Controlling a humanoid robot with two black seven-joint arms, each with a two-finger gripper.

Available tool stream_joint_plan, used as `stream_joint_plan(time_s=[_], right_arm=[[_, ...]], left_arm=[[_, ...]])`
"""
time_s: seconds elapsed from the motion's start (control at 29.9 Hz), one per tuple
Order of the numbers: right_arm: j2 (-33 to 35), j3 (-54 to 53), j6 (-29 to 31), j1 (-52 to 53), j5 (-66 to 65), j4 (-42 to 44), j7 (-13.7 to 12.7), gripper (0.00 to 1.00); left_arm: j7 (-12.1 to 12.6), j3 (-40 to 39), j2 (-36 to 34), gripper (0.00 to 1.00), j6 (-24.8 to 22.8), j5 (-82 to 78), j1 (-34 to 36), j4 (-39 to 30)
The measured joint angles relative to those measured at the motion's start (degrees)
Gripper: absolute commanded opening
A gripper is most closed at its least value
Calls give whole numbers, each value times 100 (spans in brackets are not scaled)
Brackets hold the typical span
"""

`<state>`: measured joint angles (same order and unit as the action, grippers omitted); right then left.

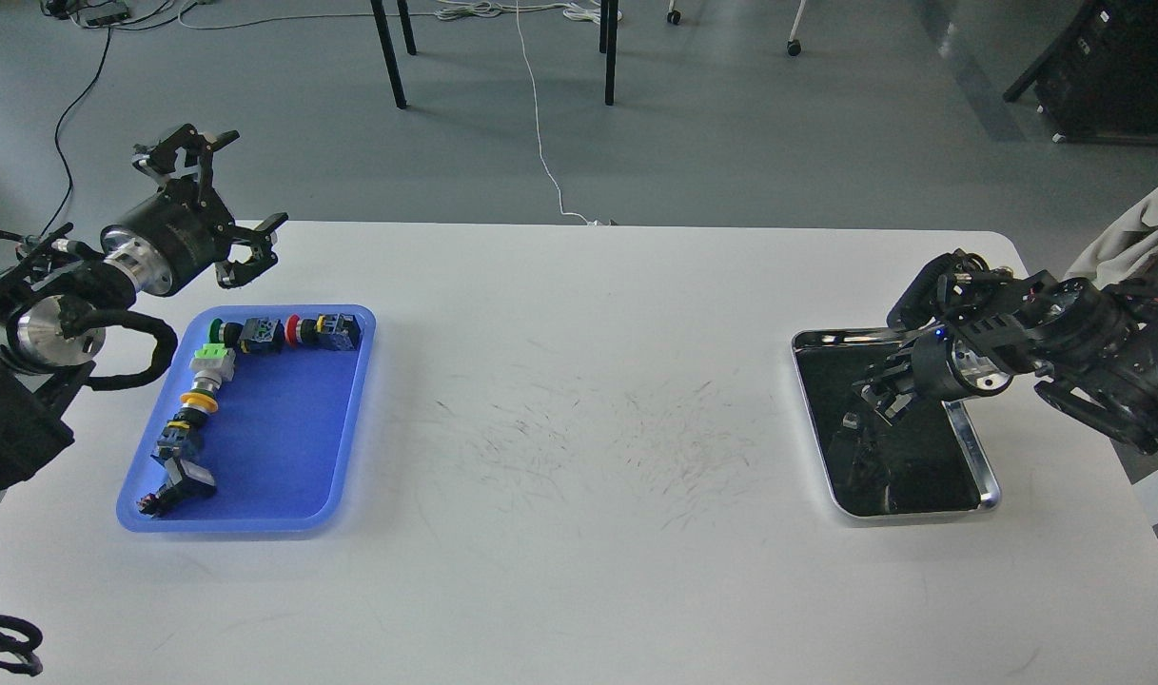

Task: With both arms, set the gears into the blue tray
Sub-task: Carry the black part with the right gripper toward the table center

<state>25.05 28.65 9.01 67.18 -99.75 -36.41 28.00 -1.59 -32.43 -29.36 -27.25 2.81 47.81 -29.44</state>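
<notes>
In the head view, a white rectangular table [579,571] carries a rectangular blue plastic tray [284,457] with rounded corners on its left side and a shiny silver metal tray [986,468] with a dark inside on its right side, the two well apart. Colourful push-button switch parts [219,366] lie in a bent row along the blue tray's far and left edges.

The black left gripper [219,195] hangs above the table's far left corner, just beyond the blue tray, its claw fingers spread wide and holding nothing. The black right gripper [878,398] reaches down into the silver tray; it is dark against the dark inside, so I cannot tell whether it is clenched or released. No gears can be made out there; they are too small and dark to tell.
</notes>
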Motion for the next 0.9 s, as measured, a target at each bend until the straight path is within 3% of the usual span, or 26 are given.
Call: stream_joint_plan(time_s=[0.43,0.64,0.9], right_arm=[[-173,-121,-3,491,18,-33,0,1],[-543,-848,-125,617,23,-60,0,1],[-1279,-1451,-989,677,22,-172,0,1]], left_arm=[[3,0,-19,98,0,-8,-23,0],[10,8,-126,98,0,-4,-77,-18],[9,6,-265,98,-33,0,-121,-38]])
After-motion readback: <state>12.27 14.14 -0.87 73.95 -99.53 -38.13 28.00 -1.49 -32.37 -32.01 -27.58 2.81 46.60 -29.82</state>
